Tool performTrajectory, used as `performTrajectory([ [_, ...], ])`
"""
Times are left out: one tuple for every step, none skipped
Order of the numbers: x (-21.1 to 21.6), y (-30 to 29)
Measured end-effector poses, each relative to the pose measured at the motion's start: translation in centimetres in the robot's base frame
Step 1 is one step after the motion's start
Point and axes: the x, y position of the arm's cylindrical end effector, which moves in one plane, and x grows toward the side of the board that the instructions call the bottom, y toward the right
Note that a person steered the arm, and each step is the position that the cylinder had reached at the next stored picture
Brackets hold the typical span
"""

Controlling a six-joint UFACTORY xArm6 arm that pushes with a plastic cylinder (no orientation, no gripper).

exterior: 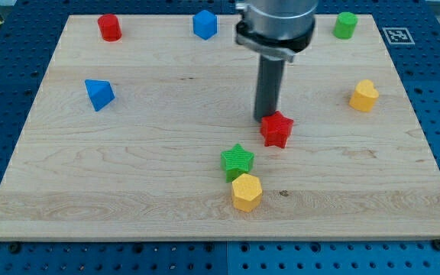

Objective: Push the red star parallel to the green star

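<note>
The red star (277, 129) lies on the wooden board, right of the middle. The green star (237, 160) lies lower and to the left of it, touching the yellow hexagon (247, 192) just below. My tip (266, 118) comes straight down from the arm at the view's top and sits at the red star's upper left edge, touching or nearly touching it.
A red cylinder (110, 27) is at the top left, a blue block (205, 24) at the top middle, a green cylinder (346, 24) at the top right. A blue triangle block (98, 94) lies at the left, a yellow block (364, 95) at the right. The board's (128, 191) edges border a blue pegboard.
</note>
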Motion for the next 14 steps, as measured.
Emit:
performTrajectory([
  [1.4,0.7],
  [2.6,-0.5],
  [2.6,-3.4],
  [2.8,-4.3],
  [4.5,-3.2],
  [5.6,0.5],
  [5.6,5.5],
  [5.6,9.3],
  [5.6,10.9],
  [5.5,12.2],
  [4.8,13.5],
  [4.8,15.3],
  [4.8,15.9],
  [4.9,15.9],
])
